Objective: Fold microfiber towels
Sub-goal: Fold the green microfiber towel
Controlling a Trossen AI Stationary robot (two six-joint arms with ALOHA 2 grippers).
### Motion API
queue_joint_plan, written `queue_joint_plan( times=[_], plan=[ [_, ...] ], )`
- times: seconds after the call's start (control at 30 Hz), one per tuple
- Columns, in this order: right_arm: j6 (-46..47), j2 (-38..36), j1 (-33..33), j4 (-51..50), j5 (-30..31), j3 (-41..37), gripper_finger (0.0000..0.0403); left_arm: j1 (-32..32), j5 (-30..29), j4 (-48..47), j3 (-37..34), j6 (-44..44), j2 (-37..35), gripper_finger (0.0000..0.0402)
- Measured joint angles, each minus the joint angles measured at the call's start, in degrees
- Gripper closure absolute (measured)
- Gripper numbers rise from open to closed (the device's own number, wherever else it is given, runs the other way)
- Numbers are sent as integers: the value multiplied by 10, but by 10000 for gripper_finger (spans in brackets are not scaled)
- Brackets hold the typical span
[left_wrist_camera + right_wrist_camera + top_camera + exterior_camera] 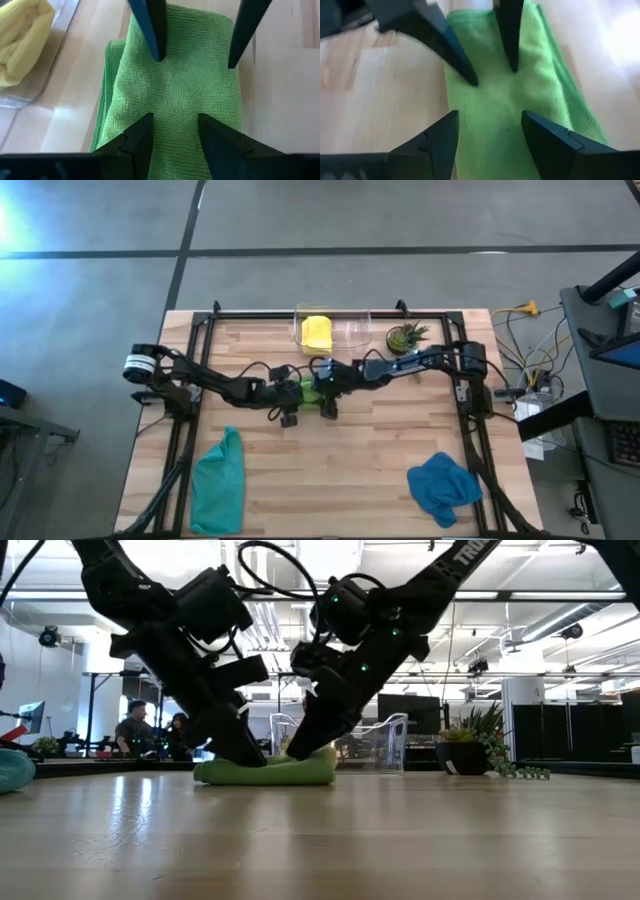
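Lime green towel [308,389]: folded into a narrow, thick pad, lying flat on the wooden table [370,450] near its middle, just in front of the clear bin.
Left gripper [172,131]: down over one end of the green pad, fingers parted with the cloth between and under the tips; in the low view the tips look to press on the pad, though a real pinch cannot be made out.
Right gripper [487,131]: at the pad's other end, facing the left one, fingers part open with the cloth between and under the tips.
The two claws: tips near each other over the same towel, each pair showing across the pad in the other arm's wrist view.
Yellow towel [317,332]: bunched inside the clear plastic bin [352,328] at the table's far edge.
Teal towel [219,482]: a loose, long heap at the near left of the table, well apart from the arms.
Blue towel [444,485]: crumpled at the near right of the table.
Potted plant [405,336]: just right of the bin.
Background: people [133,728] sit in the room beyond the table.
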Motion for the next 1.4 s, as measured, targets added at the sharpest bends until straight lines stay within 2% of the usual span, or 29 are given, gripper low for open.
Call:
queue_joint_plan(
  times=[0.3,0.4,0.7,0.83,1.0,1.17,1.27,1.4],
  plan=[
    [-45,-5,-22,-9,1,-1,191,5,-3,-17,-3,0,-13,261],
    [-43,-3,-29,-41,0,-1,191,10,-4,-19,-5,0,-14,261],
    [-31,-4,-46,-54,10,-4,191,17,-6,-88,-7,-13,-30,261],
    [-6,-11,-48,-65,10,-4,191,19,-6,-137,-8,-45,-69,261],
    [42,-51,-50,-90,10,-8,191,23,-21,-197,-10,-83,-155,261],
    [99,-110,-46,-92,10,-28,194,73,-40,-226,-12,-156,-200,261],
    [122,-144,-40,-89,10,-41,197,126,-5,-215,-12,-183,-184,261],
    [146,-186,-35,-82,14,-58,203,198,96,-169,-10,-196,-122,261]
  ],
)
